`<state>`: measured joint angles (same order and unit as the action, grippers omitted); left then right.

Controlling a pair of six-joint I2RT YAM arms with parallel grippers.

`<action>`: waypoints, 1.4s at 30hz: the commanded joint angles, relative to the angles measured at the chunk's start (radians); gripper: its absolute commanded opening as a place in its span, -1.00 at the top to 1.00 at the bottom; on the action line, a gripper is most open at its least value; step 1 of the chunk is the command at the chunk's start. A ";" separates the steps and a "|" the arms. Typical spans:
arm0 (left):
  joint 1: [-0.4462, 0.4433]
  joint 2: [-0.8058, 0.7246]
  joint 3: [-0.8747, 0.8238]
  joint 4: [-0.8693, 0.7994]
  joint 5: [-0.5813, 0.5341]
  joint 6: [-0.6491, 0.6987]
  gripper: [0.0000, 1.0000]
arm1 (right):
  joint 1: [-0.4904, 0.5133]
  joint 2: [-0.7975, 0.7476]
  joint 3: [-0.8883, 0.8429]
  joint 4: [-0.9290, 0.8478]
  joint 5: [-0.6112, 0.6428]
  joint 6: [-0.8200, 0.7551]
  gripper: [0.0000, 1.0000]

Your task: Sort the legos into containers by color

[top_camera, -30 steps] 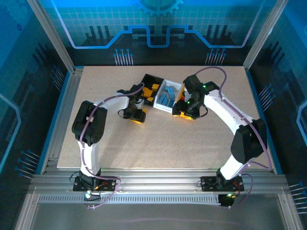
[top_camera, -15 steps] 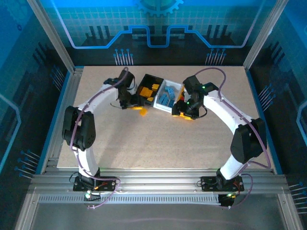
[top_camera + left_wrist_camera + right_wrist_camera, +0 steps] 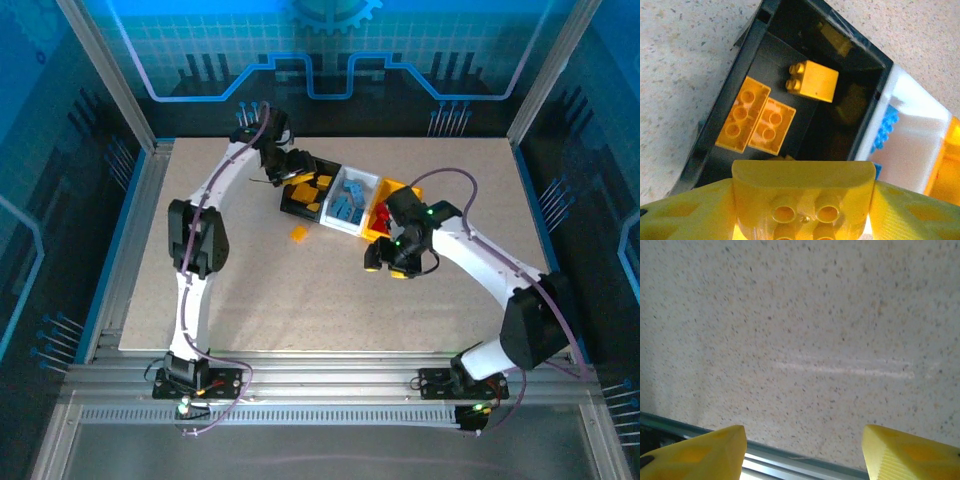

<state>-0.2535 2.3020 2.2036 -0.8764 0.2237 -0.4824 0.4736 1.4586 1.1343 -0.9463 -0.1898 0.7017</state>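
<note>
**Releasing the Held Brick into the Black Bin**

The left gripper (image 3: 802, 200) is clamped on a yellow brick (image 3: 805, 172). It hangs above the black bin (image 3: 722, 102), the leftmost of three bins set in a row at the far middle of the table (image 3: 300, 300). Several sorted yellow bricks (image 3: 742, 120) lie on that bin's floor. The white bin (image 3: 910, 125), holding blue bricks (image 3: 888, 127), stands just to its right. The yellow bin (image 3: 400, 190), holding red bricks (image 3: 383, 213), comes after that.

Procedure, as we judge it:

1. Centre the held brick over the open floor of the black bin, well away from the wall next to the white bin.
2. Lower the brick towards the rim before release, so that it does not bounce out or over into the blue bricks.
3. Spread the fingers fully, then lift straight up, clear of the bin walls.

The right gripper (image 3: 802, 450) has its fingers apart with nothing between them. It hovers over bare table, near of the yellow bin. We would hold it there, out of the left arm's path.

One loose brick (image 3: 299, 233), also yellow, lies on the table near of the black bin. We judge it the likely next pickup.
</note>
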 commanded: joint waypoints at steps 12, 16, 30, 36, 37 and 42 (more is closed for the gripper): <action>-0.003 0.115 0.180 -0.035 0.051 -0.078 -0.90 | 0.086 -0.008 -0.024 -0.008 0.037 0.048 -0.31; -0.007 0.091 0.180 -0.054 0.046 -0.066 -0.98 | 0.086 0.008 -0.009 -0.001 0.032 0.034 -0.32; -0.069 -0.154 -0.008 -0.156 -0.064 0.114 -0.98 | 0.087 0.106 0.114 0.012 -0.005 -0.044 -0.33; -0.105 -0.311 -0.231 -0.149 -0.156 0.222 -0.98 | 0.086 0.096 0.153 0.038 -0.004 -0.074 -0.35; -0.112 -0.335 -0.277 -0.141 -0.167 0.240 -0.98 | 0.086 0.094 0.157 0.041 0.001 -0.080 -0.36; -0.133 -0.417 -0.449 -0.102 -0.194 0.273 -0.98 | 0.077 0.047 0.157 0.077 -0.004 -0.112 -0.42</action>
<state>-0.3779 1.9278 1.8301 -0.9878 0.0753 -0.2680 0.5491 1.5517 1.2682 -0.8944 -0.1852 0.6258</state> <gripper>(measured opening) 0.989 0.705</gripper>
